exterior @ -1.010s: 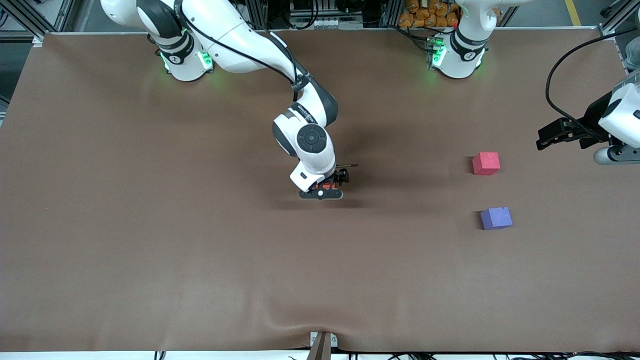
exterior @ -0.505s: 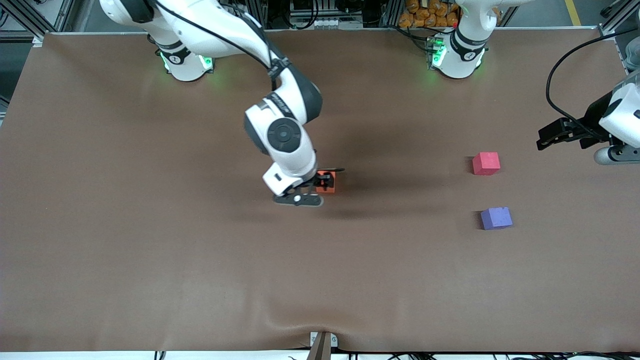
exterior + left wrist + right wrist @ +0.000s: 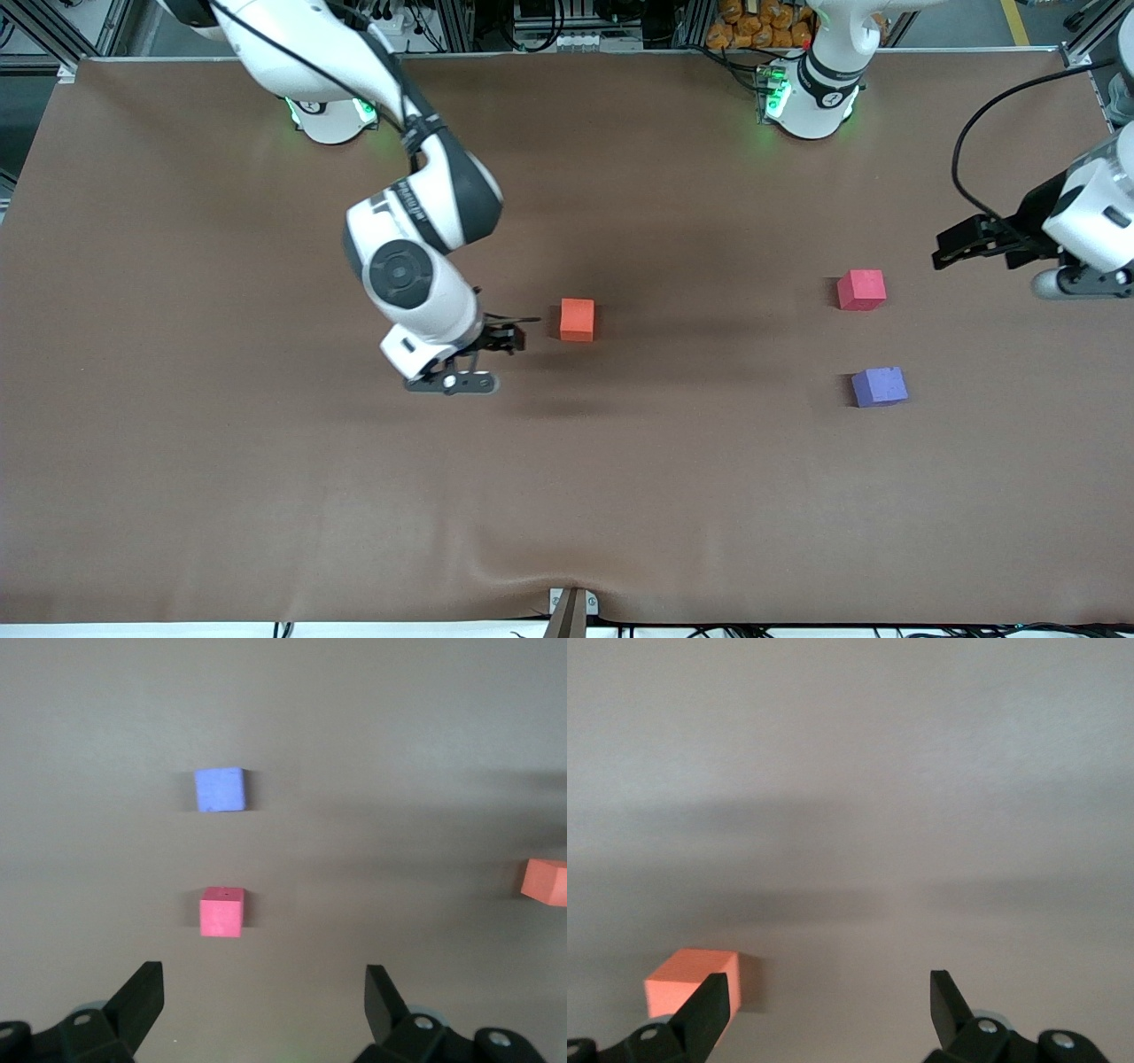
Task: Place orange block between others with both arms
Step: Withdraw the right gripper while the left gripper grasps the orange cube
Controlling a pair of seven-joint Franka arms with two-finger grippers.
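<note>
**Both arms aloft, orange block loose mid-table**

I see the right gripper [image 3: 505, 339] raised, fingers apart and empty, beside the orange block [image 3: 577, 319]. It sits alone, well apart from the red block [image 3: 861, 290] and purple block [image 3: 879, 386]. The left gripper [image 3: 952, 252] hovers near the red block, fingers spread.

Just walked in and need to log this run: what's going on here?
Neither arm holds anything. The orange block sits alone mid-table, with the open right gripper beside it, toward the right arm's end. The pinkish-red cube and purple-blue cube sit apart near the left arm's end, where the open left gripper hovers. The gap between them is unfilled.
</note>
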